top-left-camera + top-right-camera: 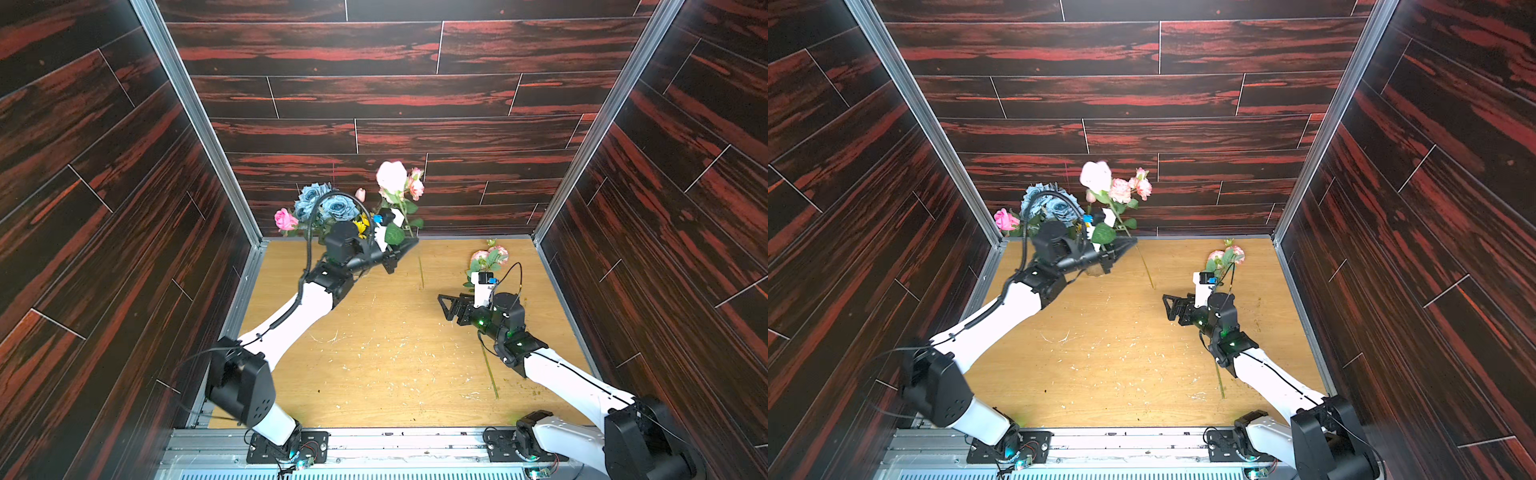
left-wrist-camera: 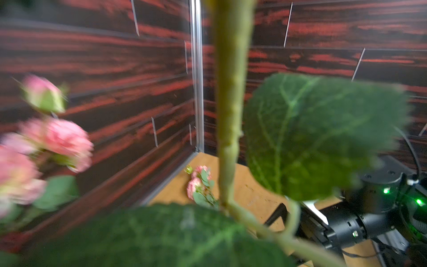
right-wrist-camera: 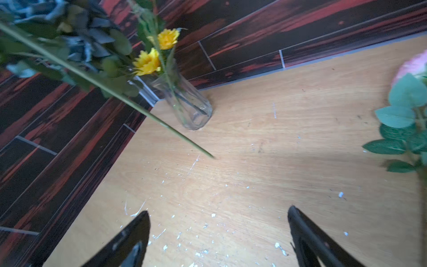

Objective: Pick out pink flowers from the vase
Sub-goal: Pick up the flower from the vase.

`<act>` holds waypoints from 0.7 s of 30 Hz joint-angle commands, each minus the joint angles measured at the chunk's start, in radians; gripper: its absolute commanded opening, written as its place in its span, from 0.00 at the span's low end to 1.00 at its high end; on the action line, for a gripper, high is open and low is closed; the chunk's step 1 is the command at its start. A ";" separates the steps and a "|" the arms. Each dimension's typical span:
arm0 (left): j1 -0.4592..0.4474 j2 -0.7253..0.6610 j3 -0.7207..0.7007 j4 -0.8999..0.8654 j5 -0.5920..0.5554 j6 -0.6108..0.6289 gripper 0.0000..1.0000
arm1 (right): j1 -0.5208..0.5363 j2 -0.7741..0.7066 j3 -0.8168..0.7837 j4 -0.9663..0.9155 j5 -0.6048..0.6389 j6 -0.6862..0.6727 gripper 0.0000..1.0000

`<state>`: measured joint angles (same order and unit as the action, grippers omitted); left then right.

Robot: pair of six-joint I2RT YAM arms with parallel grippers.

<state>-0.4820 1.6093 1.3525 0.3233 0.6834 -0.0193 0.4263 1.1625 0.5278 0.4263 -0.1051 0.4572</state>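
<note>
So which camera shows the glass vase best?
The right wrist view: the vase stands plainly visible, stems showing through the glass. In both top views the left arm almost entirely hides it. The left wrist view misses it.

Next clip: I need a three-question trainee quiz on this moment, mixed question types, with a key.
1. True or false: the right gripper is shut on a stem.
2. The pink spray gripped by the left gripper has its stem: A) inside the vase B) out of the vase C) lying flat on the table.
3. Fill in: a second pink spray lies on the table beside the ____ gripper.
Key: 1 false, its jaws stand open and empty; 2 B; 3 right.
</note>
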 commanded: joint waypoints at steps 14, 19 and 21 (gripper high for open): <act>-0.075 0.137 0.095 -0.028 0.254 -0.096 0.00 | 0.030 -0.067 -0.091 0.249 -0.232 -0.012 0.94; -0.109 0.138 0.119 -0.150 0.301 -0.036 0.00 | 0.041 -0.053 -0.083 0.246 -0.233 -0.021 0.86; -0.124 0.138 0.134 -0.241 0.289 0.038 0.00 | 0.042 -0.062 -0.085 0.244 -0.226 -0.025 0.82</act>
<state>-0.5835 1.7538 1.4456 0.2039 0.9279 -0.0681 0.4606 1.1049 0.4492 0.6498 -0.3195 0.4461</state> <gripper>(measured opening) 0.087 0.825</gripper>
